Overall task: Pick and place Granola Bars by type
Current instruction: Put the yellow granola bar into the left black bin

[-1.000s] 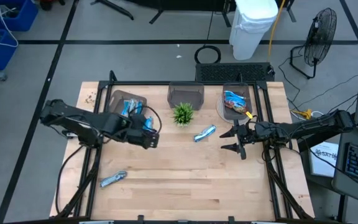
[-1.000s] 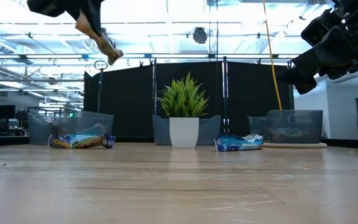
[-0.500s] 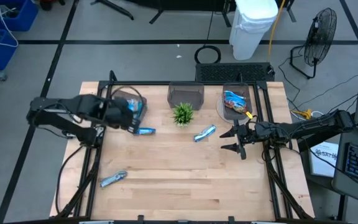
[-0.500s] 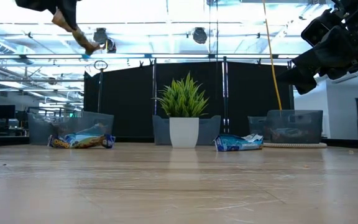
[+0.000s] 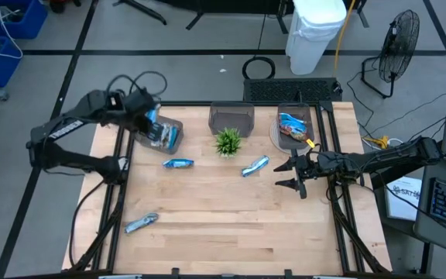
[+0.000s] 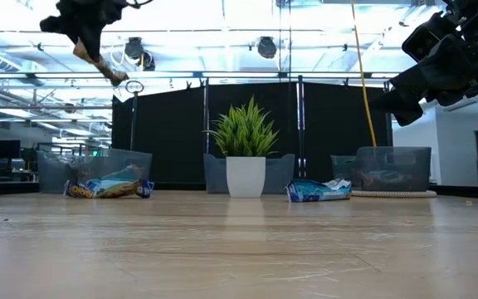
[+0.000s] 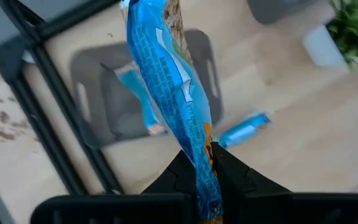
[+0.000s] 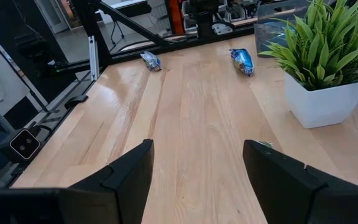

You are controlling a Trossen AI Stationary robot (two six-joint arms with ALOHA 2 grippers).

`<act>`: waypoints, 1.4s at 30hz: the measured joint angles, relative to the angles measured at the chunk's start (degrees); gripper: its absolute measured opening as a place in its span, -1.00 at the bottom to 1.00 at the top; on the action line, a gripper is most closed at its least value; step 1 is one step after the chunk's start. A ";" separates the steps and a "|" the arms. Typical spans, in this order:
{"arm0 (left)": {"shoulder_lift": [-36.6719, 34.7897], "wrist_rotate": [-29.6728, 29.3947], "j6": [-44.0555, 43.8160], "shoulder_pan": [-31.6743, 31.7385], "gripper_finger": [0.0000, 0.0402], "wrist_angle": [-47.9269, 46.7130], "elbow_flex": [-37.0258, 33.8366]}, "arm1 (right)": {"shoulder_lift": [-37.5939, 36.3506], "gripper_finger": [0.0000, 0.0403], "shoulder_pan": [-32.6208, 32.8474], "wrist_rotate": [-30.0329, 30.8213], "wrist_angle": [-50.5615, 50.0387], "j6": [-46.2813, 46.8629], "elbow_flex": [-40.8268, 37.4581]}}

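My left gripper [image 5: 150, 122] is shut on a blue-wrapped granola bar [image 7: 166, 81] high above the left grey bin [image 5: 161, 133], which has a bar [image 7: 138, 102] in it. One blue bar [image 5: 178, 163] lies flat on the table near that bin, and another [image 5: 255, 166] lies right of the plant. A silvery bar [image 5: 142, 223] lies near the front left. The right bin [image 5: 294, 128] holds blue bars. My right gripper [image 5: 294, 175] hovers open at the table's right with nothing between its fingers. My left gripper pinches one end of the blue bar [image 7: 205, 163] between its two fingers. The fingers slant steeply down from above. The bar runs on past the fingertips, hangs tilted [image 6: 106, 66] and is lifted clear of bin and table.
A small potted plant [image 5: 228, 142] stands at the far middle, in front of the empty middle bin [image 5: 231, 118]. The black frame rail [image 5: 122, 147] runs along the table's left side. Bare wood fills the table's near half.
My left gripper has swung from over the table's left middle toward the far left edge and a little up, turning as it went. It stays shut on the blue bar, which now hangs over the left bin. The blue bar on the table below its earlier place now shows.
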 joint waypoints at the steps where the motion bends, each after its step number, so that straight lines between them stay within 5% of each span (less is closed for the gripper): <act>1: 0.02 0.28 2.47 2.11 -0.86 0.39 -0.02 | 0.01 0.18 0.01 0.00 -0.01 -0.01 -0.01; 11: 1.22 4.42 22.27 19.73 -0.86 2.86 -2.55 | 0.00 0.18 0.00 0.01 0.00 0.00 -0.01; 18: 1.46 5.88 29.00 27.76 -0.87 11.51 -11.53 | 0.01 0.18 0.00 0.02 0.01 0.00 -0.01; 33: 1.49 8.94 32.61 32.80 -0.87 29.31 -32.38 | 0.01 0.18 0.01 0.00 -0.01 -0.01 -0.01; 42: 2.21 8.92 34.38 33.09 -0.87 34.12 -37.03 | 0.01 0.18 0.01 0.00 -0.01 -0.01 -0.01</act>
